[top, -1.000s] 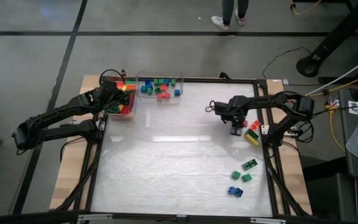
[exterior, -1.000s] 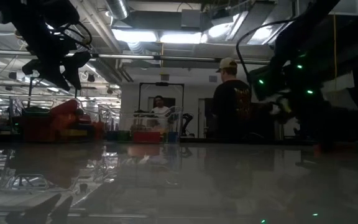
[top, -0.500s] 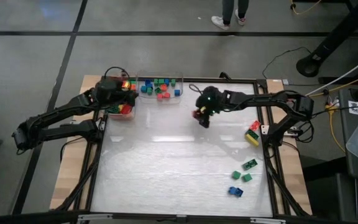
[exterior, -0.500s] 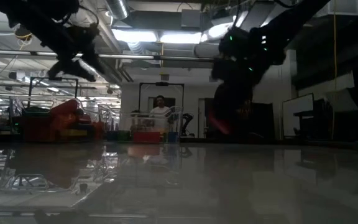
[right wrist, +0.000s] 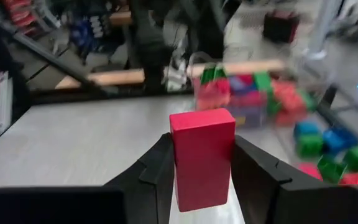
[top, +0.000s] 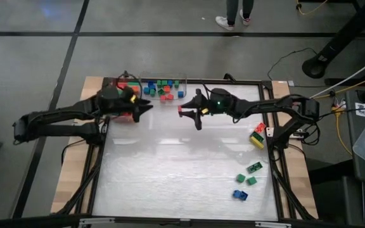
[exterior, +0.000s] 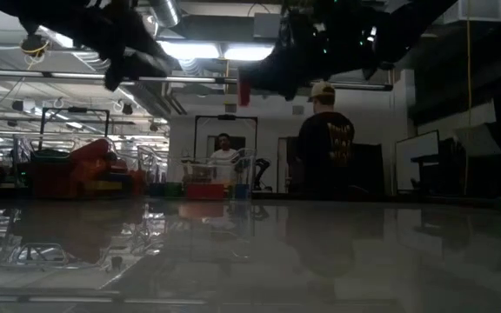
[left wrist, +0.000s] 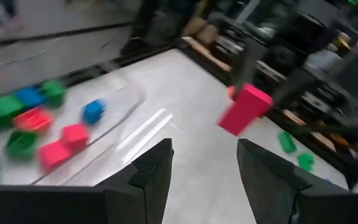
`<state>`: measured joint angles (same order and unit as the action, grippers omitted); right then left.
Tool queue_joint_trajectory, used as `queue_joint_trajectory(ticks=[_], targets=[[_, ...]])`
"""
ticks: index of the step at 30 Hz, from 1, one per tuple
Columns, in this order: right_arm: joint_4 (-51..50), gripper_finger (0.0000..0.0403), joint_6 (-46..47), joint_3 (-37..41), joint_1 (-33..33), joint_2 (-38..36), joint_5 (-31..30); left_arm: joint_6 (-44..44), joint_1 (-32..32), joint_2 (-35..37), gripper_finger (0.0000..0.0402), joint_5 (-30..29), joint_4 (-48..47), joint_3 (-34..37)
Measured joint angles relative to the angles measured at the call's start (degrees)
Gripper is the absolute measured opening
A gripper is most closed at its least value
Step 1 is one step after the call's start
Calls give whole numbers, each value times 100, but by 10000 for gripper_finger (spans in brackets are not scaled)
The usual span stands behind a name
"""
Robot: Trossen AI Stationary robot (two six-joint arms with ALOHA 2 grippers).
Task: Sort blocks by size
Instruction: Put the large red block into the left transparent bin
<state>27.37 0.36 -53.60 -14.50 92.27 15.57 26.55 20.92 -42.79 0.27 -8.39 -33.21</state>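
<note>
Right gripper (right wrist: 202,163) jaws clamp a long red plastic block (right wrist: 202,157) above the table's (top: 182,164) far edge; left gripper (left wrist: 204,163) jaws stand apart, empty.

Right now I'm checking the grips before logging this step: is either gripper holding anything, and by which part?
The right gripper holds a long red block by its two long sides. The left gripper is open and holds nothing.

My right claw (top: 184,111), clamped on a long red block (right wrist: 202,155), has travelled from the desk's right edge, by the loose red and yellow blocks, across toward the clear bin (top: 163,89) at the far edge. My left claw (top: 146,106) has swung out from over the red bin (top: 127,114) toward the desk's middle.
</note>
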Motion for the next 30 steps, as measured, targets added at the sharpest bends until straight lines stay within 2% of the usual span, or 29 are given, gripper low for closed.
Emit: queue_joint_trajectory(ticks=[4,8,11,16,22,30], targets=[[368,134,0,0,253,0,-854,-507,-519,-290,169,-8,624,0],[614,134,147,0,480,0,-1990,-1256,-980,-683,169,-254,1219,0],[756,135,458,0,600,-2,-2687,-1800,-1274,-1037,169,-729,1639,0],[1011,135,1044,0,718,-4,-3586,-2389,-1631,-1709,169,-1896,2411,0],[1037,135,1939,0,741,-4,-4028,-3007,-1872,-2530,169,-2993,3756,0],[1034,135,2332,0,741,-4,-4060,-3171,-1873,-3307,169,-3054,4897,0]])
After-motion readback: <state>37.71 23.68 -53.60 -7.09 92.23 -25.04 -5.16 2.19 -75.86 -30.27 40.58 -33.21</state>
